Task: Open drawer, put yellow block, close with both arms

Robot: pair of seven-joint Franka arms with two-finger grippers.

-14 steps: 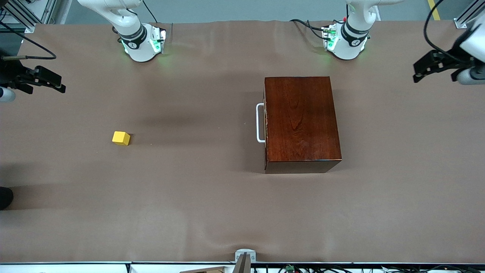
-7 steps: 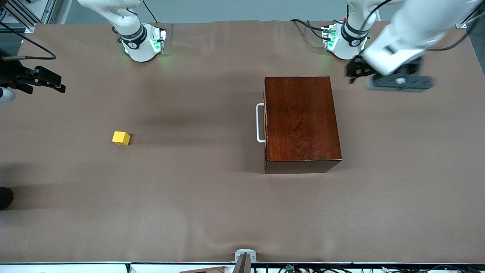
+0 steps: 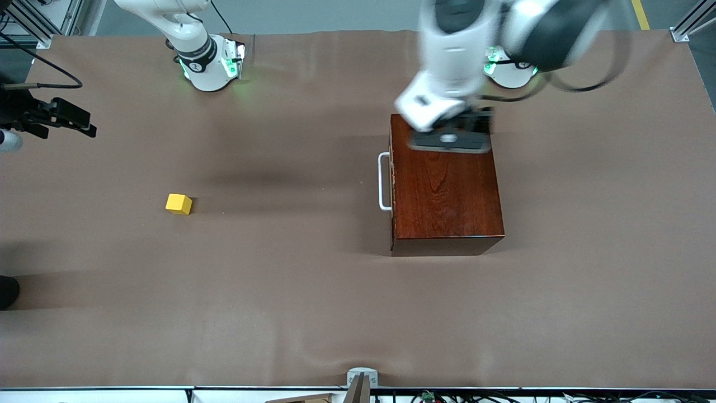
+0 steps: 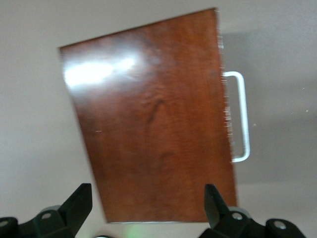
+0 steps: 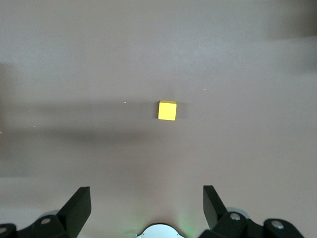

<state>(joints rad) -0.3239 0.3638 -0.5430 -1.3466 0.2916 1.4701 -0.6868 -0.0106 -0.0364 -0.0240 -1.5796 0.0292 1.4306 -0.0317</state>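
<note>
While the drawer (image 3: 394, 182) sits shut, I'm easing the wide-open left gripper (image 4: 148, 210) over the box (image 3: 444, 184), aiming squarely for the handle (image 3: 384, 182); the right gripper (image 5: 147, 208) waits wide at frame's left edge.

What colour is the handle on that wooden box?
White; the handle shows best in the left wrist view.

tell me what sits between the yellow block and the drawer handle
Nothing: the front view shows only bare brown table cover between the yellow block and the drawer handle.

A robotics lab: brown-covered table (image 3: 313, 313), aluminium framing (image 3: 691, 25), loose cables (image 3: 447, 37).
</note>
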